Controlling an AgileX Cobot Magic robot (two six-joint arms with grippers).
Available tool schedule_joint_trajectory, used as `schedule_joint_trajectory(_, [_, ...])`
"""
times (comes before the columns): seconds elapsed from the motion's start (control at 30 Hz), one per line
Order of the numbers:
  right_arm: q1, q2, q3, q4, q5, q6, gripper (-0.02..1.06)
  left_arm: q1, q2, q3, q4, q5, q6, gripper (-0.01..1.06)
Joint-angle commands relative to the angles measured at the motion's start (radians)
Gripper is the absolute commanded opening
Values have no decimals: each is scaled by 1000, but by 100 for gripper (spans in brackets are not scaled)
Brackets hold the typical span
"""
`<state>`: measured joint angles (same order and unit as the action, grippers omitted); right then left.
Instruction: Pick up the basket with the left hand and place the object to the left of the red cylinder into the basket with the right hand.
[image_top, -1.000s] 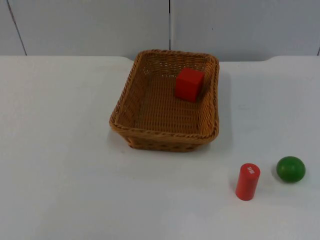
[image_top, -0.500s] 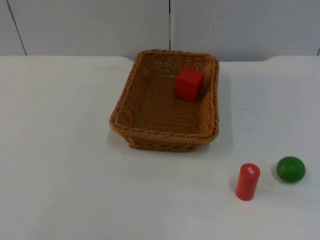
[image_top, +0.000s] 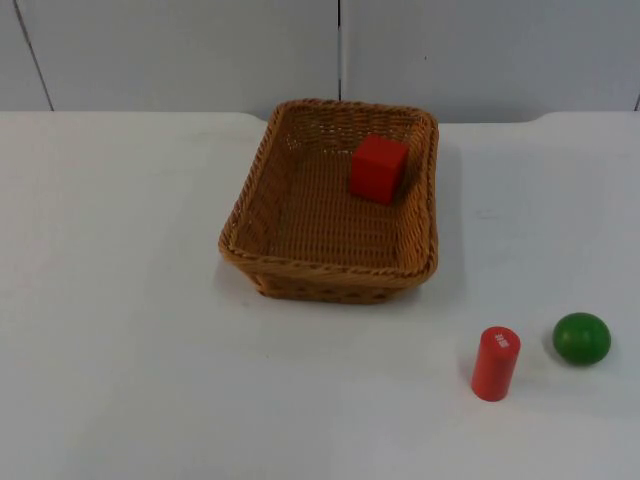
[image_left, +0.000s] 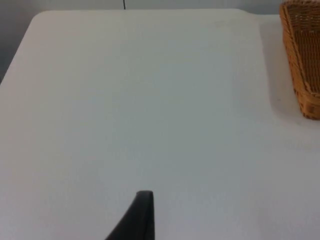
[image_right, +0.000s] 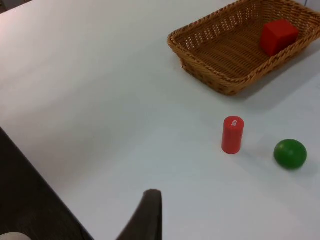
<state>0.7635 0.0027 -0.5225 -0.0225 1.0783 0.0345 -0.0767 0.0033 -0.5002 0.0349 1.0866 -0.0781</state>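
One red cube (image_top: 379, 168) in basket (image_top: 300, 265), long axis toward wall; pincer states untellable.

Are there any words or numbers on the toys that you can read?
Red cylinder: a small white mark near its top, too small and blurred to read.
Red cube, green ball, basket: no words or numbers to be seen.
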Motion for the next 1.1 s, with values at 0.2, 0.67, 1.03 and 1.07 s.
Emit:
schedule_joint_trajectory(0.2, [-2, -3, 7, -5, 0, -18, 87, -3, -3, 5, -61, -11, 90, 105])
schedule_joint_trajectory(0.67, [-2, -3, 7, -5, 0, -18, 105, -3, -3, 5, -61, -11, 90, 105])
schedule_joint_trajectory(1.03, [-2, -3, 7, 3, 0, -18, 105, -3, -3, 5, -61, -11, 90, 105])
schedule_joint_trajectory(1.07, [-2, -3, 7, 3, 0, -18, 105, -3, -3, 5, -61, -11, 90, 105])
